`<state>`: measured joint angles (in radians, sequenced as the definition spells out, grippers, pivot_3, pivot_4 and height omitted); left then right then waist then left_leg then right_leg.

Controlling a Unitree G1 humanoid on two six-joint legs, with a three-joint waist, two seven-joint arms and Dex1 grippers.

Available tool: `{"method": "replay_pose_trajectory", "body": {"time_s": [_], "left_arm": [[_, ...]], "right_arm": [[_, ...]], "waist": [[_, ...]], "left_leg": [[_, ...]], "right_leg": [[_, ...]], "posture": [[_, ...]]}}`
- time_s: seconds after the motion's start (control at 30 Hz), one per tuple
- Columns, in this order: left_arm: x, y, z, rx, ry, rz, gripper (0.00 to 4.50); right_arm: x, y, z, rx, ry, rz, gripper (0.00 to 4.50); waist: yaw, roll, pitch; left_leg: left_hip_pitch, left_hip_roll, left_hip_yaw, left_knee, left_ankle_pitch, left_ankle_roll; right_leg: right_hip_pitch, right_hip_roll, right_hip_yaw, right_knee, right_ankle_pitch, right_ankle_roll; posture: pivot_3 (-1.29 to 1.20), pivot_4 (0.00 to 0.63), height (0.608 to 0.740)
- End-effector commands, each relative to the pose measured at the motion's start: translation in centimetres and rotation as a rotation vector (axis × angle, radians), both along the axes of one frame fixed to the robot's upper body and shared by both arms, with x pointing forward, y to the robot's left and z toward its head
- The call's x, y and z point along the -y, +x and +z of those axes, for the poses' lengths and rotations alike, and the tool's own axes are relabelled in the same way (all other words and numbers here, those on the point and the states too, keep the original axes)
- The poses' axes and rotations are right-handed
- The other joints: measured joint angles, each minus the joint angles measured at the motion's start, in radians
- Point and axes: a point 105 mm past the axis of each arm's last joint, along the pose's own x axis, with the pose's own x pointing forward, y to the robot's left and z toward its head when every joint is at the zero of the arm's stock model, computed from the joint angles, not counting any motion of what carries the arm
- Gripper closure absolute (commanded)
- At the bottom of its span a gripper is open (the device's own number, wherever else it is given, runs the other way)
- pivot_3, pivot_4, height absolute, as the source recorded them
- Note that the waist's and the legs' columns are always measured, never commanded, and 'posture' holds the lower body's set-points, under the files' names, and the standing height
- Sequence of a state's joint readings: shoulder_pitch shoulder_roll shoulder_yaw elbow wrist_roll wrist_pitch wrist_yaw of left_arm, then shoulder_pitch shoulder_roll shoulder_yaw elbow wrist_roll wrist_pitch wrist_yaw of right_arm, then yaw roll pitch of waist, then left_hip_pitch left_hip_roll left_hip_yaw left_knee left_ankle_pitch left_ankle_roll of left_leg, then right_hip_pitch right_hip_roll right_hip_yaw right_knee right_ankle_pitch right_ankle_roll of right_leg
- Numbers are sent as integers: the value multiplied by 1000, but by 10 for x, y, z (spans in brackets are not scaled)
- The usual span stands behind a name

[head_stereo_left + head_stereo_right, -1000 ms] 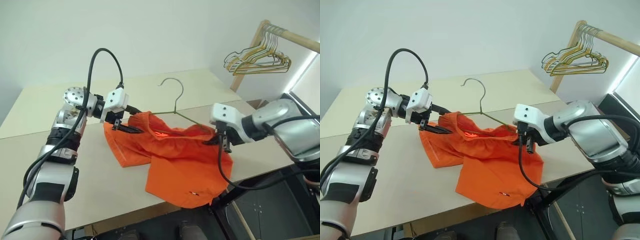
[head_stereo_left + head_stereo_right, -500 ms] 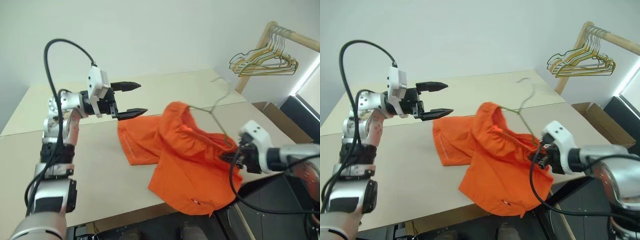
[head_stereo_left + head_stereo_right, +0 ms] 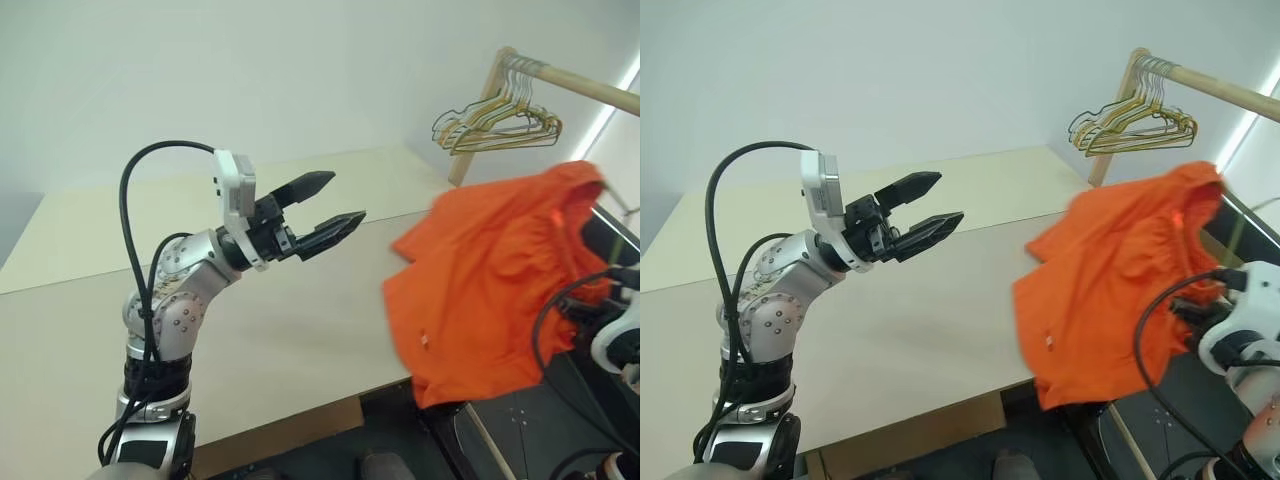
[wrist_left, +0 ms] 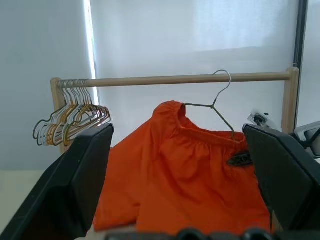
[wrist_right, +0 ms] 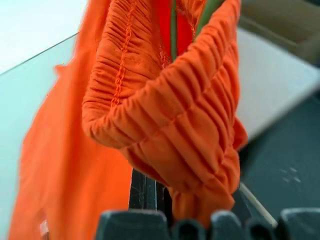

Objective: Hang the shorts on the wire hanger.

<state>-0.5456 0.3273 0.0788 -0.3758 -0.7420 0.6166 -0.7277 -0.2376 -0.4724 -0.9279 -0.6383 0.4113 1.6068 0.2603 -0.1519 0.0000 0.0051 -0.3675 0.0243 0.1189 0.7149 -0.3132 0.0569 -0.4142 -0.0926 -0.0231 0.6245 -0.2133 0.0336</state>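
Orange shorts (image 3: 490, 280) pinched right, left fingers (image 3: 330, 205) spread empty

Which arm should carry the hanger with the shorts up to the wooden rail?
Right. Its gripper is shut on the wire hanger inside the shorts, close to the rail; the left gripper is open over the table.
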Motion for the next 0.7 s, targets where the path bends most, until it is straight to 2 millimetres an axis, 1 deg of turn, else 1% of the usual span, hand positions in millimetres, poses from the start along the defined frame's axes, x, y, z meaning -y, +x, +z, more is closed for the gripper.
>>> {"method": "replay_pose_trajectory", "body": {"time_s": [0.03, 0.1, 0.17, 0.23, 0.3, 0.43, 0.5, 0.6, 0.7], "left_arm": [[0, -3, 14, 43, -2, -15, 8], [0, -3, 14, 44, 1, -16, 8], [0, -3, 14, 48, 3, -13, 8], [0, -3, 15, 50, 3, -9, 8], [0, -3, 15, 54, 3, -6, 8], [0, -3, 16, 60, 2, -2, 8], [0, -3, 15, 60, 3, 4, 8], [-1, -4, 14, 60, 6, 7, 8], [-2, -5, 14, 61, 10, 12, 8]], "right_arm": [[26, 1, 17, 37, 12, -131, 4500], [34, 3, 22, 47, 36, -166, 4500], [46, 5, 31, 64, 58, -214, 4500], [58, 6, 39, 78, 93, -256, 4500], [68, 6, 45, 71, 107, -294, 4500], [92, 3, 57, 49, 141, -383, 4500], [101, 2, 59, 34, 182, -419, 4500], [111, 3, 55, 7, 254, -469, 4500], [113, 6, 44, -41, 316, -494, 4500]], "waist": [[-19, 2, -1], [-33, 4, -2], [-42, 4, -2], [-55, 4, -2], [-60, 4, -1], [-65, 4, -2], [-67, 4, -1], [-67, 4, -1], [-66, 4, -1]], "left_leg": [[0, 0, 0, 0, -1, 2], [0, -1, 0, 0, -2, 4], [0, -2, -1, -3, -2, 4], [5, -6, -4, -4, -3, 5], [13, -8, -4, -5, -5, 8], [14, -8, -3, -6, -6, 10], [14, -8, -3, -6, -6, 11], [14, -8, -3, -6, -7, 12], [14, -8, -3, -7, -7, 12]], "right_leg": [[0, 0, 1, 0, 0, 0], [0, 0, 2, 0, 0, 0], [3, 1, 6, 0, 0, 0], [8, 1, 9, 0, -1, 1], [12, -1, 11, -1, -3, 4], [13, -1, 14, -2, -3, 5], [13, -2, 15, -2, -4, 6], [14, -2, 16, -4, -4, 7], [15, -2, 16, -7, -3, 7]], "posture": [[-283, 0, 740], [-284, 0, 740], [-285, 0, 740], [-282, 0, 740], [-278, 0, 740], [-270, 0, 740], [-266, 0, 740], [-257, 0, 740], [-246, 0, 740]]}}
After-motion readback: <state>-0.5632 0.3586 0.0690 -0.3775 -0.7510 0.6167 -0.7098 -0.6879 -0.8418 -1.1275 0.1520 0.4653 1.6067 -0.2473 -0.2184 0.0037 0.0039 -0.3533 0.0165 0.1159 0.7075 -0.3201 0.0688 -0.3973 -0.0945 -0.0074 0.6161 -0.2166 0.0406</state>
